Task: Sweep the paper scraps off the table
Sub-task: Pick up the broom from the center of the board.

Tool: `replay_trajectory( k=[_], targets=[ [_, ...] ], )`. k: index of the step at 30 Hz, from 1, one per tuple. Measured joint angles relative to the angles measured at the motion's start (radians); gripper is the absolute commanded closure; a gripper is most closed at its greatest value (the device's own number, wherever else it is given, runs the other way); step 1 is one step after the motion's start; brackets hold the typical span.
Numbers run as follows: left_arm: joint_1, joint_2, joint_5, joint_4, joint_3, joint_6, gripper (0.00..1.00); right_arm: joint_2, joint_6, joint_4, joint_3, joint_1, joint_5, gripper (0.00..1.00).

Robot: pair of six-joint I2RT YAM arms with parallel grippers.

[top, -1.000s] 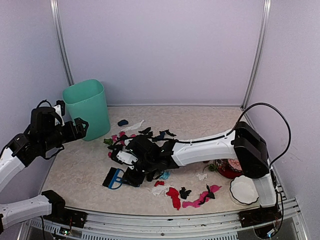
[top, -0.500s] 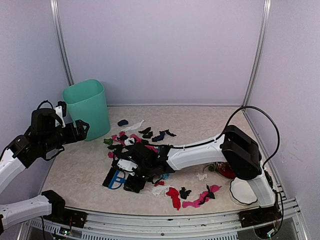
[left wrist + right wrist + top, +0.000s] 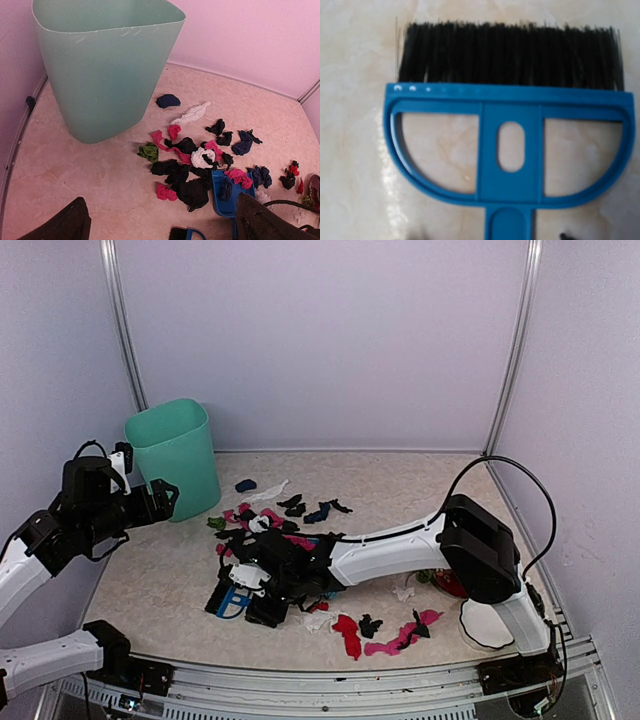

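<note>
Many paper scraps (image 3: 262,521), black, pink, white, navy and green, lie in a heap mid-table (image 3: 150,570); more pink and red ones lie near the front (image 3: 400,635). They also show in the left wrist view (image 3: 192,160), some inside a blue dustpan (image 3: 231,197). A blue brush (image 3: 232,598) with black bristles lies flat on the table and fills the right wrist view (image 3: 510,130). My right gripper (image 3: 263,600) is low over its handle; its fingers do not show clearly. My left gripper (image 3: 160,492) hangs open and empty (image 3: 162,212) beside the bin.
A teal bin (image 3: 178,455) stands at the back left, close to my left gripper (image 3: 105,65). A red-patterned bowl (image 3: 452,582) and a white bowl (image 3: 487,625) sit at the front right, behind my right arm. Metal frame and pale walls edge the table.
My right arm has shifted left and its gripper has settled a little lower over the brush. The brush, the scraps and my left arm have hardly moved.
</note>
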Motion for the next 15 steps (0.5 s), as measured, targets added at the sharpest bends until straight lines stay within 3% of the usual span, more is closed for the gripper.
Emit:
replay_trajectory(
  k=[8, 15],
  targets=[
    [0.000, 0.000, 0.000, 0.000, 0.000, 0.000, 0.01, 0.005, -0.011, -0.008, 0.008, 0.019, 0.040, 0.55],
    [0.000, 0.000, 0.000, 0.000, 0.000, 0.000, 0.01, 0.008, -0.003, -0.007, 0.010, 0.026, 0.050, 0.75]
  ],
)
